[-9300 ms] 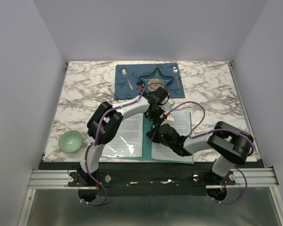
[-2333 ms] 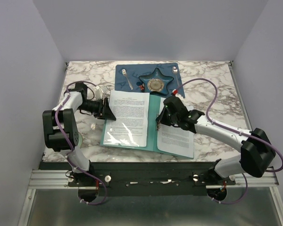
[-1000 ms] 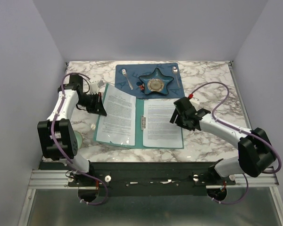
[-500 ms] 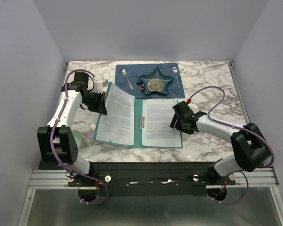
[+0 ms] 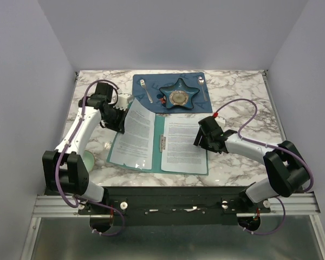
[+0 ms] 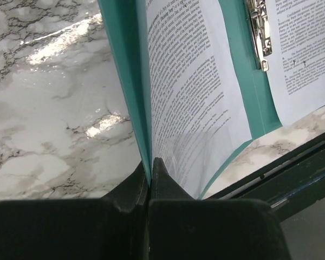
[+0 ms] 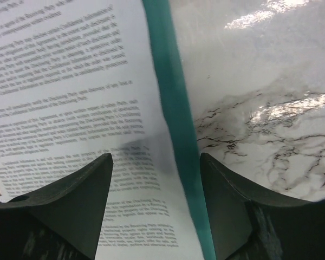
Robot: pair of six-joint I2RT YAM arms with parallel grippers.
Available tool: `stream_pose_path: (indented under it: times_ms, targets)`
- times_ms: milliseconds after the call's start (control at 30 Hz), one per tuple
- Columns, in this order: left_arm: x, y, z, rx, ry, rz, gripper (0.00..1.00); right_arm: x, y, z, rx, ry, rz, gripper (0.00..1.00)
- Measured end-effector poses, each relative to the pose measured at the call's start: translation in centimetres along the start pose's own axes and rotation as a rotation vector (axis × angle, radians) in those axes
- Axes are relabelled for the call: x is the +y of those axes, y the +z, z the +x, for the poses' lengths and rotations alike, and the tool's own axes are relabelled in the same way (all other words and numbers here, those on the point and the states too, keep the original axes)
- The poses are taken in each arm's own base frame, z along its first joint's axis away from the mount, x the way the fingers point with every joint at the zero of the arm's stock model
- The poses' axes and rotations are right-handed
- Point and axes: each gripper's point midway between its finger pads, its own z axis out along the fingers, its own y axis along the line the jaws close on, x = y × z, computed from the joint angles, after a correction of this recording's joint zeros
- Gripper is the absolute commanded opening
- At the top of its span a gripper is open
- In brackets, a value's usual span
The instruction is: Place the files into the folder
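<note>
The teal folder [image 5: 158,125] lies open on the marble table, a silver clip [image 5: 163,142] at its spine. Printed files lie on both halves: one sheet [image 5: 136,138] on the left cover, another [image 5: 183,143] on the right half. My left gripper [image 5: 123,123] is shut on the left cover's outer edge and holds it tilted up. In the left wrist view the fingers [image 6: 149,162] pinch the teal cover [image 6: 119,54] with the paper [image 6: 195,92] behind it. My right gripper [image 7: 156,157] stands open over the right sheet [image 7: 59,81] and the folder's right border [image 7: 173,108].
A dark blue placemat [image 5: 143,105] with a star dish [image 5: 179,96], fork and spoon lies just behind the folder. A green bowl [image 5: 89,159] sits at the left, partly behind my left arm. A small patch of glare lies near the left wrist.
My left gripper has moved right and raised the folder's left cover steeper. The right gripper has slid slightly left over the folder's right edge, still open.
</note>
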Motion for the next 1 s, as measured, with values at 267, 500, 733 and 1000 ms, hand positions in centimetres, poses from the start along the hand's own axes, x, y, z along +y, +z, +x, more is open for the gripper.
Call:
stream_pose_path:
  times_ms: [267, 500, 733, 1000]
  targets:
    - [-3.7, -0.1, -0.2, 0.019, 0.088, -0.004, 0.27, 0.6, 0.6, -0.5, -0.038, 0.026, -0.06, 0.67]
    - [-8.7, -1.8, -3.0, -0.057, 0.072, 0.146, 0.81, 2.0, 0.7, -0.3, -0.065, 0.086, -0.174, 0.65]
    - [-13.9, -3.8, -4.5, -0.092, 0.036, 0.391, 0.99, 3.0, 0.6, 0.0, -0.058, 0.11, -0.238, 0.63]
    - [-18.1, -1.6, -4.2, 0.027, 0.052, 0.58, 0.99, 4.4, 0.1, 1.3, -0.023, 0.115, -0.288, 0.62]
